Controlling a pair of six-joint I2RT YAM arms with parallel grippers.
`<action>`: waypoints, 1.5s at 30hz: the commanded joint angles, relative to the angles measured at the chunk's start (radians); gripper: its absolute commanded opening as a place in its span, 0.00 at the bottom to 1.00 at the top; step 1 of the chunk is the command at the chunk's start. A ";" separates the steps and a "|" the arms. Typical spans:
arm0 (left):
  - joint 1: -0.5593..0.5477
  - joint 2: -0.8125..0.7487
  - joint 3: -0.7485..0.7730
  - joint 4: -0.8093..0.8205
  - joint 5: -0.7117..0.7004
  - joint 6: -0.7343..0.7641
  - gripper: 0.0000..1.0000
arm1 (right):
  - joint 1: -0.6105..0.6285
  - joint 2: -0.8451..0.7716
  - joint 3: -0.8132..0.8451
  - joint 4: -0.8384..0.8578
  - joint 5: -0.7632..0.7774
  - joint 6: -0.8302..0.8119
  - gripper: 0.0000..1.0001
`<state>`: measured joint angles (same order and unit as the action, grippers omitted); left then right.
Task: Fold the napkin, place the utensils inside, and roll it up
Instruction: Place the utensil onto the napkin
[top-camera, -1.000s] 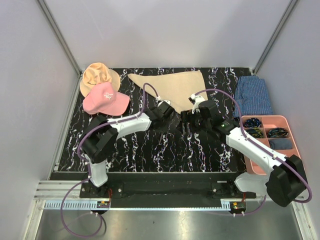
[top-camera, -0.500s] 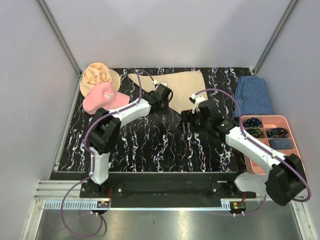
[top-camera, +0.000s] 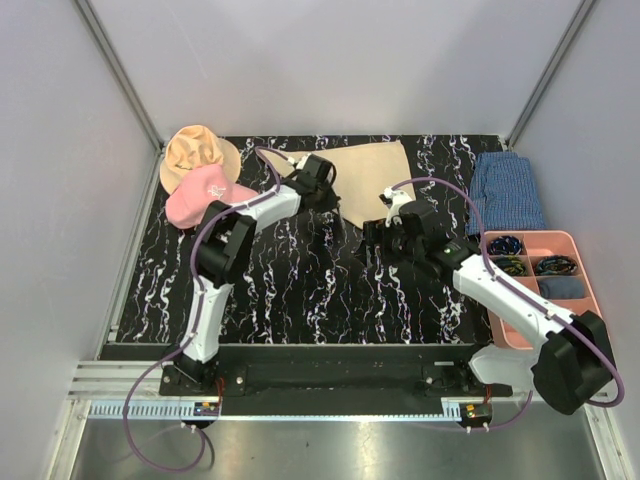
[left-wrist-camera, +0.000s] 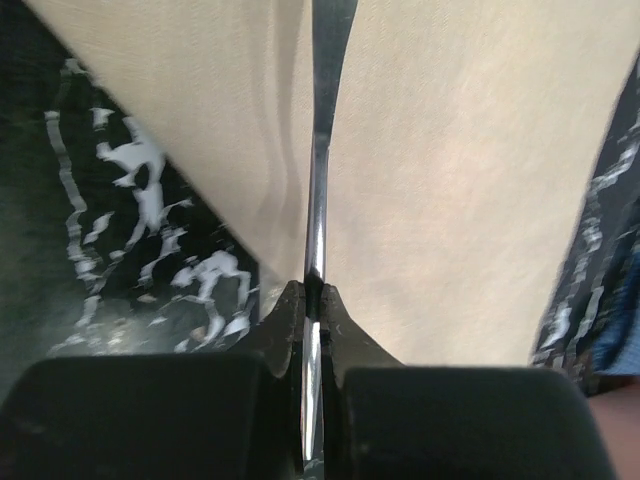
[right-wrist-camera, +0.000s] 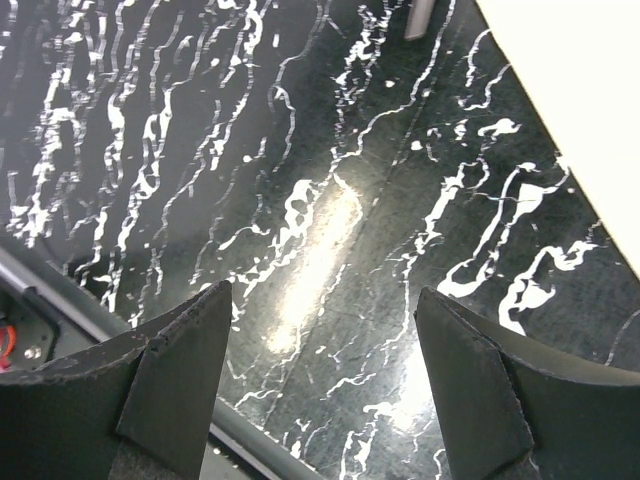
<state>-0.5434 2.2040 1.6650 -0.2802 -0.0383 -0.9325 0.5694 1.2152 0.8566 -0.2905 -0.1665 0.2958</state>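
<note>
The beige napkin (top-camera: 375, 178) lies folded into a triangle at the back middle of the black marble table (top-camera: 290, 290). My left gripper (top-camera: 320, 188) reaches over the napkin's left part. In the left wrist view the left gripper (left-wrist-camera: 313, 293) is shut on a thin shiny metal utensil (left-wrist-camera: 318, 180), which runs straight out from the jaws above the napkin (left-wrist-camera: 450, 200). My right gripper (top-camera: 380, 238) hovers just in front of the napkin. It stands open (right-wrist-camera: 320, 310) over bare table, with a napkin edge (right-wrist-camera: 580, 80) at the upper right. Other utensils are not clearly visible.
A tan floppy hat (top-camera: 198, 150) and a pink cap (top-camera: 208, 197) sit at the back left. A blue checked cloth (top-camera: 508, 190) lies at the back right. In front of it stands a pink compartment tray (top-camera: 590, 285). A grey end (right-wrist-camera: 420, 18) pokes in at the right wrist view's top.
My left arm has swung from the table's middle toward the back, ending over the napkin's left part with the utensil in its jaws. The right arm has stayed put.
</note>
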 joint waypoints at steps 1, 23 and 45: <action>-0.021 0.029 0.113 0.138 0.008 -0.178 0.00 | -0.005 -0.042 -0.008 0.010 -0.056 0.028 0.82; -0.084 0.086 0.097 0.181 -0.252 -0.542 0.00 | -0.005 -0.115 -0.039 0.008 -0.105 0.037 0.82; -0.104 0.129 0.066 0.105 -0.310 -0.701 0.00 | -0.005 -0.115 -0.042 0.007 -0.107 0.040 0.83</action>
<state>-0.6327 2.3493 1.7496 -0.1707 -0.2733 -1.5883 0.5690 1.1133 0.8120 -0.2905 -0.2558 0.3309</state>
